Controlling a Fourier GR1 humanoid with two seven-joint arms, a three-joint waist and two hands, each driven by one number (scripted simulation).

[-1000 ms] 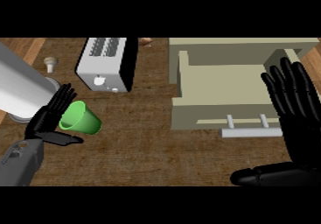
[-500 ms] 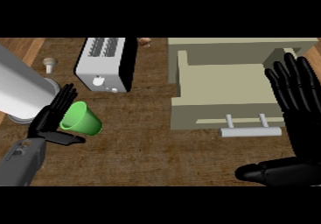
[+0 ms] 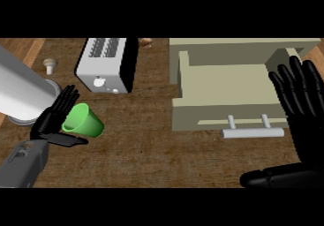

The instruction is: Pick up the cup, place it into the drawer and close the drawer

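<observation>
Head view: at the lower left of the frame the left hand's fingers [image 3: 60,106] stand straight against the far side of the green cup [image 3: 84,121], with the thumb reaching under its rim, so the left hand [image 3: 53,121] is cradling rather than curling round it. The cup lies tilted on the brown surface [image 3: 151,150], mouth toward the upper left, just beside a big white cylinder [image 3: 17,95]. Since a second ago almost nothing has shifted here; cup and hand sit where they did. To my eye the grasp is not yet made. The right hand [image 3: 301,101], fingers straight and spread, has drifted slightly at the right edge, beside the open beige drawer [image 3: 223,86] with its pale handle [image 3: 252,132]. A toaster [image 3: 105,64] stands above.
</observation>
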